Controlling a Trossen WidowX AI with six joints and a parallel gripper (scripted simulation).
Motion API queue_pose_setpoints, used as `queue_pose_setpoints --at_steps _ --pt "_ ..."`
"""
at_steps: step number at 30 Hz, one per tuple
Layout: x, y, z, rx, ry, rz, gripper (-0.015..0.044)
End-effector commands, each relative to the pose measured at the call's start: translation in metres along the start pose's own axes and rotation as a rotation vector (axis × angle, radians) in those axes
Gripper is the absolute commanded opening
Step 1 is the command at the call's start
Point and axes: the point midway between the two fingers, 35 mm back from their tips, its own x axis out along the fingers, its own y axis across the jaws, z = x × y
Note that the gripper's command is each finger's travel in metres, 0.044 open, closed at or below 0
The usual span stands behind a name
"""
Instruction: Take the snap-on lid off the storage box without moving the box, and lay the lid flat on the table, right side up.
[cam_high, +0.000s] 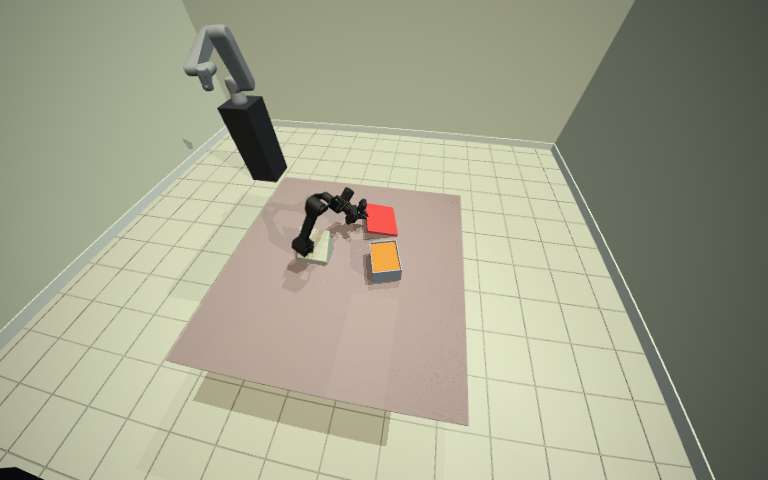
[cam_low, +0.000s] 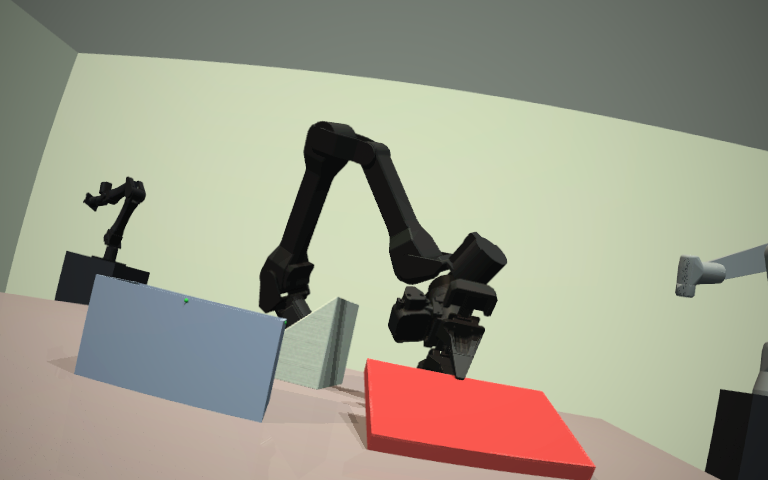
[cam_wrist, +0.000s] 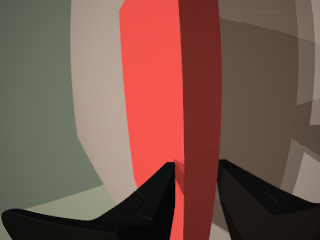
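Observation:
The red lid (cam_high: 381, 219) (cam_low: 453, 418) (cam_wrist: 150, 90) is off the box and slants, its smooth face up. Its edge at my gripper is raised, and the opposite edge is low, at or near the table; whether it touches cannot be told. My gripper (cam_high: 365, 214) (cam_low: 457, 375) (cam_wrist: 195, 169) is shut on the raised edge, one finger on the top face and one underneath. The lid hides part of the fingers in the exterior view. The blue-grey storage box (cam_high: 386, 277) (cam_low: 181, 345) stands upright and open beside the lid, with orange showing inside its rim.
The pinkish table (cam_high: 271, 322) (cam_low: 317, 441) bears everything. A pale wedge-shaped block (cam_high: 317, 254) (cam_low: 311, 350) stands by my arm's base, left of the box in the top view. A grey arm on a black pedestal (cam_high: 254, 141) stands beyond the table's back left corner.

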Motion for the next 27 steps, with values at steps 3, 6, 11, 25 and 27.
queue_pose_setpoints --at_steps 3,6,11,25,27 --pt "-0.001 0.003 0.000 -0.004 0.003 -0.010 0.0157" --pt "-0.001 0.003 0.000 -0.004 0.003 -0.010 0.0236" --pt "-0.003 -0.001 0.000 -0.004 0.003 -0.010 0.0327" --pt "-0.025 -0.019 0.000 -0.005 0.005 -0.012 0.0440" --pt "-0.028 -0.022 0.000 -0.005 0.006 -0.012 0.0440"
